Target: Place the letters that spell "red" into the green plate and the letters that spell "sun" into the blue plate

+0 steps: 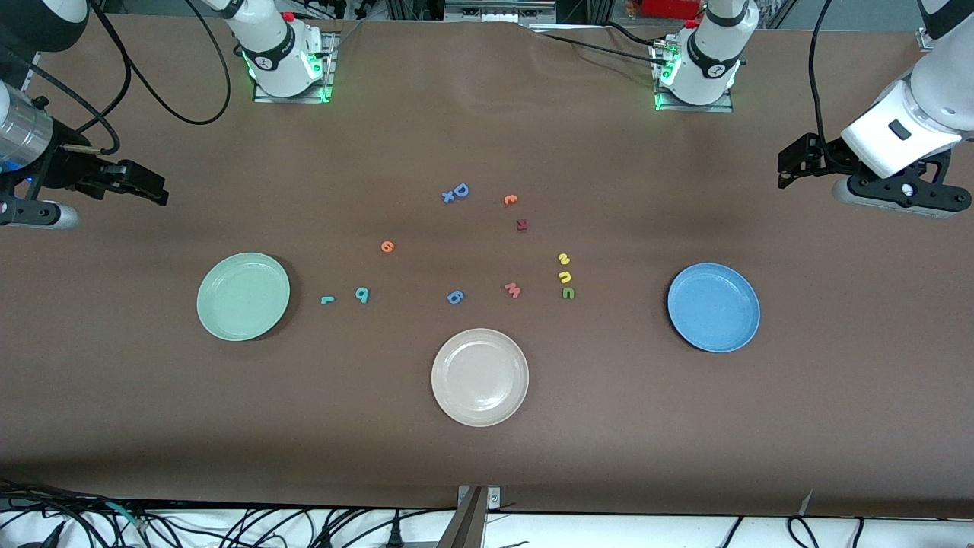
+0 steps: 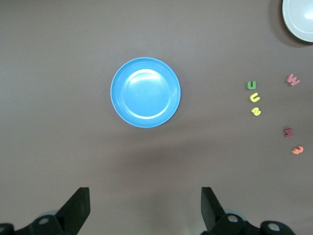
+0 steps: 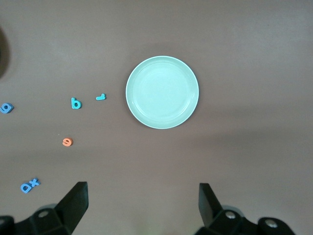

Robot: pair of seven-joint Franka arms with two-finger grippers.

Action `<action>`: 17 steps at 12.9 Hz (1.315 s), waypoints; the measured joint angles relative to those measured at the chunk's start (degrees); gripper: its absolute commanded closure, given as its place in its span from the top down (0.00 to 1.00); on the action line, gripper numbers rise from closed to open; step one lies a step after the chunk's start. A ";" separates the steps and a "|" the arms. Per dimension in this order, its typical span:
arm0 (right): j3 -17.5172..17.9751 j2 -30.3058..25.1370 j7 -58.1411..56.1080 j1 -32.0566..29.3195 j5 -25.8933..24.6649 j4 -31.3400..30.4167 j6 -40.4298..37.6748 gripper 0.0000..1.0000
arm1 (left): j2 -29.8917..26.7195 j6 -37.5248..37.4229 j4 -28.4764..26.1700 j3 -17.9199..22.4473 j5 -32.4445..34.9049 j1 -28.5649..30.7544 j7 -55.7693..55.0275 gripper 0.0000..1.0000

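- Brown worktop (image 1: 487, 457), carrying three plates and a scatter of small foam letters.
- Left end effector (image 2: 145, 208) raised over the left arm's end of the worktop, fingers wide apart, nothing between them.
- Right end effector (image 3: 143, 205) raised over the right arm's end, likewise spread wide and holding nothing.
- Green plate (image 1: 243, 296) toward the right arm's end, bare inside.
- Blue plate (image 1: 714, 307) toward the left arm's end, bare inside.
- Cream-white plate (image 1: 479, 377) between those two, nearer the front camera.
- Blue "D" and "x" pair (image 1: 456, 192) touching each other, farthest of the letters from the front camera.
- Pink "w" (image 1: 512, 290) and blue round letter (image 1: 454, 297) near the cream-white plate.
- Dark red letter (image 1: 521, 224) just nearer the camera than a small orange letter (image 1: 510, 199).
- Yellow "s" (image 1: 564, 259), yellow "u" (image 1: 564, 277) and green "n" (image 1: 568, 293) in a short close column on the worktop, well apart from the blue plate.
- Teal "b" (image 1: 362, 294) and thin teal "r" (image 1: 327, 300) side by side near the green plate, "r" the closer to it.
- Round orange "e" (image 1: 387, 246) alone, farther from the camera than the "b".
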 measured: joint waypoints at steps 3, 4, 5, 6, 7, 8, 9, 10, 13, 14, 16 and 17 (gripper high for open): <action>0.00 0.02 -0.01 0.01 0.00 -0.01 -0.23 1.00 | 0.02 -0.60 0.06 0.60 0.00 0.27 0.01 1.00; 0.00 0.02 -0.01 0.01 0.00 -0.01 -0.27 1.00 | 0.01 -0.60 0.28 0.64 0.00 0.60 0.02 1.00; 0.00 0.02 -0.01 0.02 0.00 -0.01 -0.27 1.00 | 0.01 -0.60 0.52 0.64 0.00 1.00 0.04 1.00; 0.00 0.03 -0.01 0.06 0.00 -0.01 -0.29 1.00 | 0.01 -0.60 0.64 0.64 0.00 1.34 0.04 1.00; 0.01 0.03 -0.01 0.09 0.00 -0.01 -0.31 1.00 | 0.02 -0.60 0.66 0.65 0.00 1.56 0.05 1.00; 0.01 0.04 -0.01 0.10 0.00 -0.01 -0.32 1.00 | 0.02 -0.60 0.67 0.64 0.00 1.61 0.05 1.00; 0.01 0.04 -0.01 0.10 0.00 -0.01 -0.33 1.00 | 0.02 -0.60 0.67 0.62 0.00 1.60 0.05 1.00; 0.01 0.04 -0.01 0.10 0.00 -0.01 -0.33 1.00 | 0.02 -0.60 0.67 0.57 0.01 1.59 0.05 1.00; 0.01 0.04 -0.01 0.13 0.00 -0.01 -0.34 1.00 | 0.03 -0.36 0.67 0.56 0.01 1.61 0.05 1.00; 0.01 0.04 -0.01 0.13 0.00 -0.01 -0.35 1.00 | 0.03 -0.28 0.67 0.56 0.01 1.62 0.05 1.00; 0.01 0.04 -0.01 0.13 0.00 -0.01 -0.35 1.00 | 0.04 -0.20 0.67 0.56 0.01 1.64 0.05 1.00; 0.01 0.04 -0.01 0.13 0.00 -0.01 -0.35 1.00 | 0.05 -0.20 0.67 0.56 0.01 1.66 0.05 1.00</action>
